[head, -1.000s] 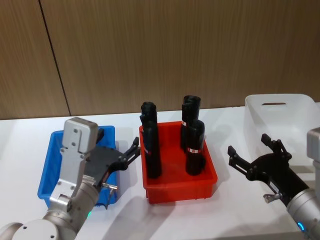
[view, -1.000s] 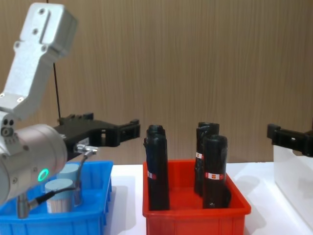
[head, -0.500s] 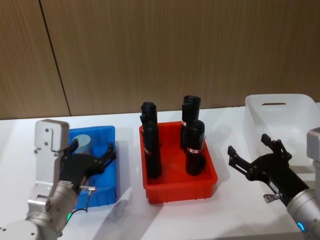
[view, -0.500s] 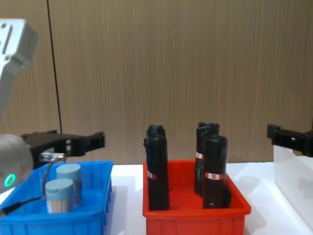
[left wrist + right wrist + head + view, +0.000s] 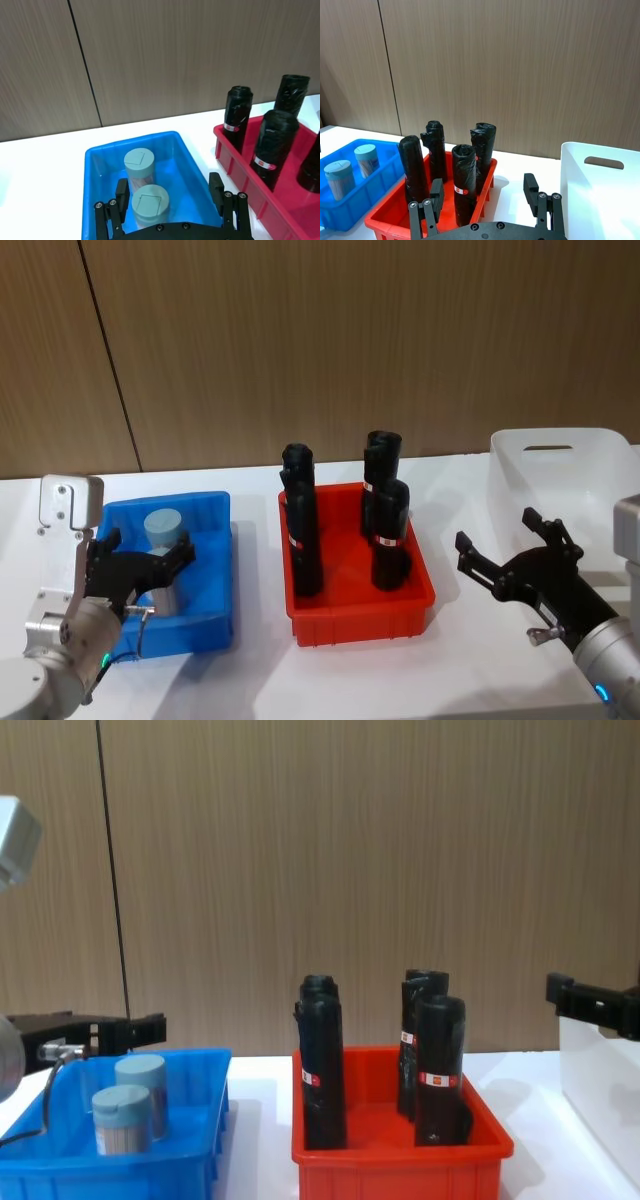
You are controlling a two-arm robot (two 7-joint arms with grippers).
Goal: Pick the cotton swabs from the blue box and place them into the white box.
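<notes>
Cotton swabs [image 5: 163,528] in blue box [image 5: 218,540], red bin [image 5: 360,615] alongside, left gripper [image 5: 147,545] above, right gripper [image 5: 497,528] idle, fingers [image 5: 121,192] spread

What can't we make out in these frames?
- Head view: nearer clear plastic cotton swab jar with pale blue cap, mostly behind the left gripper.
- Chest view: translucent white plastic box and right gripper, cut off by the right edge.
- Every view: print on the tall black cylinders' red-white labels, too small.
</notes>
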